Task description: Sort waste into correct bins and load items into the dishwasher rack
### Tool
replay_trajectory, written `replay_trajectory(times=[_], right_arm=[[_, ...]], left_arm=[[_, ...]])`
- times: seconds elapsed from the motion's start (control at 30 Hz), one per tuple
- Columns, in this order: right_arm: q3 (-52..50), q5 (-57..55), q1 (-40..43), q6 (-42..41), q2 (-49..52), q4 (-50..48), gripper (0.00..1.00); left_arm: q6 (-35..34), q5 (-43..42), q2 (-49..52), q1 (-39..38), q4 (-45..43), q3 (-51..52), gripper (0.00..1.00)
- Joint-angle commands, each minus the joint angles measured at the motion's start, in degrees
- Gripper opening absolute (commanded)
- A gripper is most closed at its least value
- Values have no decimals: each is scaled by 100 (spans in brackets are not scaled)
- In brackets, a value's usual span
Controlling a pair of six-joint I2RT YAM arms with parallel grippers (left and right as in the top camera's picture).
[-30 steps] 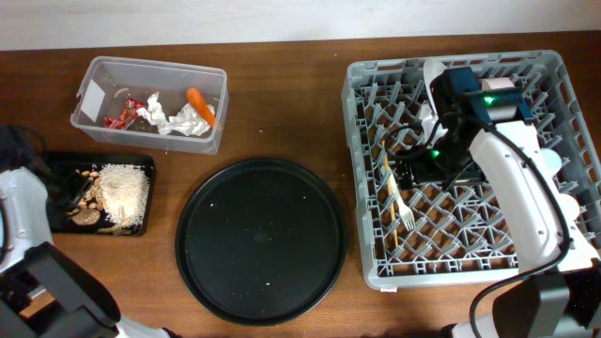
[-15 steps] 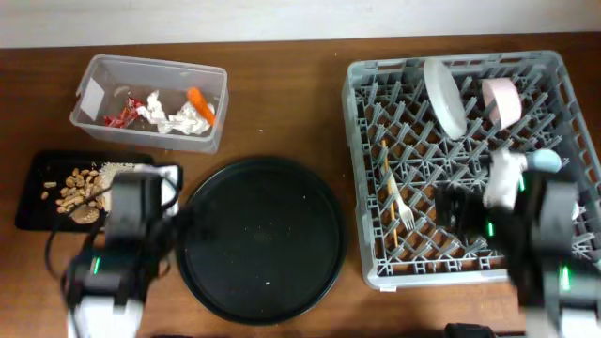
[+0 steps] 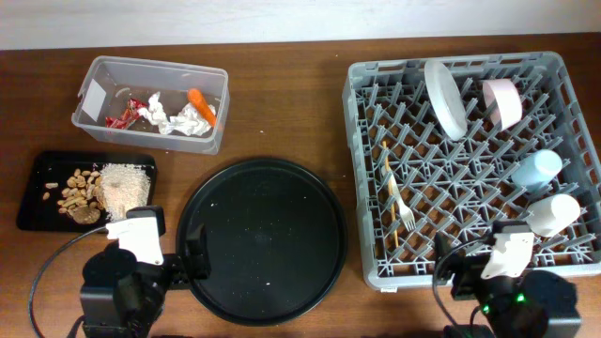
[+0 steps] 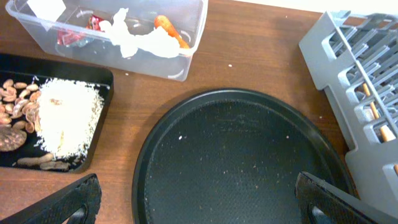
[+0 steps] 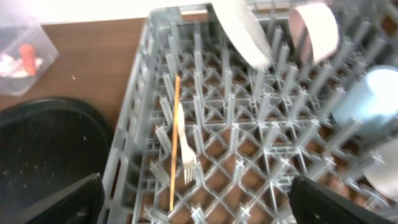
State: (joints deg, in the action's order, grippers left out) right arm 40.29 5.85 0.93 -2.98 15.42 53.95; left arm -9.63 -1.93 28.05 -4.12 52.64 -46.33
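The crumpled white tissues (image 3: 183, 120), the red wrapper (image 3: 119, 120) and the small orange carrot piece (image 3: 199, 102) lie inside the clear plastic tub (image 3: 155, 64) at the upper left of the overhead frame. Just below it, at the left edge, the shallow black rectangular tray (image 3: 30, 211) holds tan peanuts (image 3: 73, 188) on its left. A heap of white rice (image 3: 122, 183) is on its right, and a brown round lump (image 3: 83, 215) lies under the peanuts.

The grey dishwasher rack (image 3: 357, 188) fills the right of the frame. The white plate (image 3: 443, 97) stands on edge among the pegs at the top, and the pink bowl (image 3: 500, 101) stands on edge just to its right. The pale blue cup (image 3: 536, 170) and the white cup (image 3: 554, 214) lie on their sides along the right side, the white one lower. The white plastic fork (image 3: 402, 202) and the thin wooden stick (image 3: 387, 188) lie close together on the lattice floor in the left part.

The large round black tray (image 3: 261, 242), flecked with pale specks, sits on the brown tabletop (image 3: 282, 103) between the bins and the rack. The left gripper (image 4: 198, 186) hangs by that tray's left edge, its fingers spread wide apart. The right gripper (image 5: 196, 186), by the rack's lower edge, is equally spread.
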Motion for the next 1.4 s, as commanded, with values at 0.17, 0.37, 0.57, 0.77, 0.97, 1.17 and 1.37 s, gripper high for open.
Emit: replay_trajectory(times=[0.17, 0.37, 0.57, 0.77, 0.97, 1.17, 1.37], right_arm=[[-3989, -592, -273, 33, -1521, -6000, 98], [-3998, -463, -280, 404, -1517, -4946, 98], [-3998, -461, -280, 404, -1513, -4946, 98], [-3998, -461, -280, 404, -1510, -4946, 98], [-3998, -461, -280, 404, -1510, -4946, 98], [-3998, -461, -280, 404, -1510, -4946, 98], [-3998, -461, -280, 404, -1510, -4946, 98]], left_arm=[[72, 17, -44, -22, -7, 48, 99], [72, 17, -44, -24, -9, 48, 99], [72, 17, -44, -22, -7, 48, 99], [94, 157, -258, 24, 271, 76, 99], [101, 90, -2404, 356, -3353, 3340, 99], [1034, -192, -2778, 402, -4826, 4579, 99], [1034, -175, -2776, 420, -4826, 4579, 99]])
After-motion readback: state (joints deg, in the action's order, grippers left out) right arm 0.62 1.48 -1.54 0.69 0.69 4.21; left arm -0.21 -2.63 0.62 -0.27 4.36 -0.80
